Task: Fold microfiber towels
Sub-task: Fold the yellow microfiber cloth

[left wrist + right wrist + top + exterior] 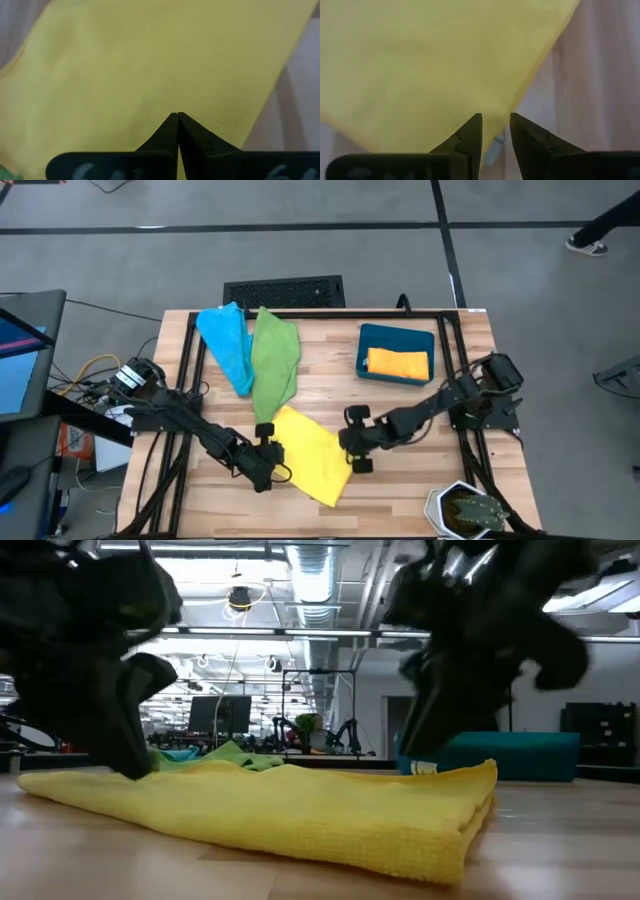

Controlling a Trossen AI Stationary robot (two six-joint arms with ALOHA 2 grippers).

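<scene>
Both hands are at the folded yellow towel [312, 456] near the front of the wooden bench [330, 380]. Left hand [272, 460] presses on the towel's left edge with its two fingers [170, 131] shut tight together, tips touching the yellow cloth; whether any fabric is pinched between them cannot be told. Right hand [352, 448] moves just above the towel's right edge with its fingers [470, 132] slightly parted, a narrow gap between the tips, which are right at the cloth's border where a small pale tag [493, 148] shows just off the yellow on the bare wood; it has hold of nothing that can be seen. From the low view the yellow towel lies flat in layers, its folded edge thick at the right end. Behind it, a green towel [274, 362] lies spread lengthwise, its near end just beside the yellow one, and a light blue towel [226, 343] lies beside the green one to the left, overlapping it at the far end. Toward the right rear stands a dark teal bin [396, 334] with a folded orange towel [398, 363] inside.
</scene>
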